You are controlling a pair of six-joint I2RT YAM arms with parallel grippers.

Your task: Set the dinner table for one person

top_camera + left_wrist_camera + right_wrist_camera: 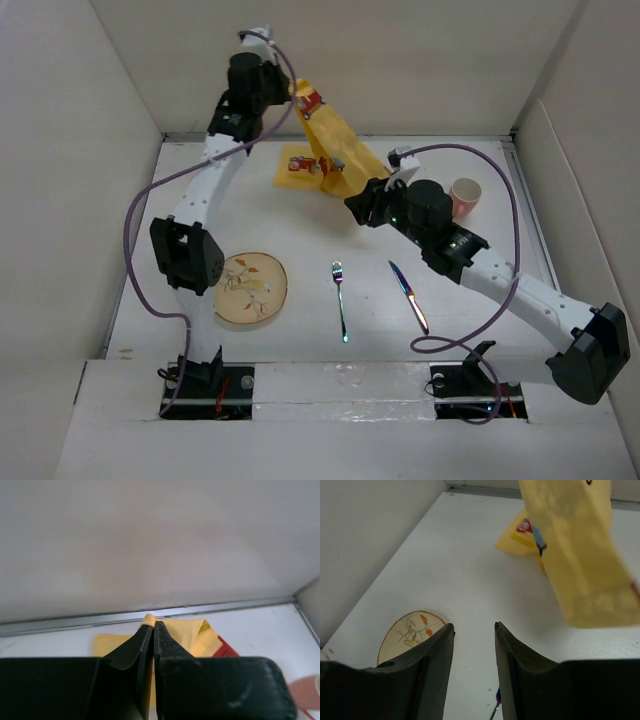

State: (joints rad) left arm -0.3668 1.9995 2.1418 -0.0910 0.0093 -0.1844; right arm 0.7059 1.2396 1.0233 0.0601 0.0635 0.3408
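Counter (300, 235) carries 1 plate (251, 288), 1 fork (341, 300), 1 knife (409, 296), 1 cup (465, 196) and 1 yellow placemat (335, 145). It is a flat white rectangle filling the space between the wall panels (80, 150), its edges square to the top view. Its long axis seems to run from left edge to right edge, though the slant of that view leaves this unsure.

The plate sits near the near-left corner. Fork and knife lie side by side, apart, by the middle of the near edge, both lengthwise near-to-far, with the fork's tines toward the far edge. The cup stands upright toward the far-right corner.

The left jaws are pinched tight on 1 corner of the placemat, high over the far edge, and the cloth hangs down to the counter. The right jaws stand narrowly parted, holding nothing, just beside the cloth's lower end.
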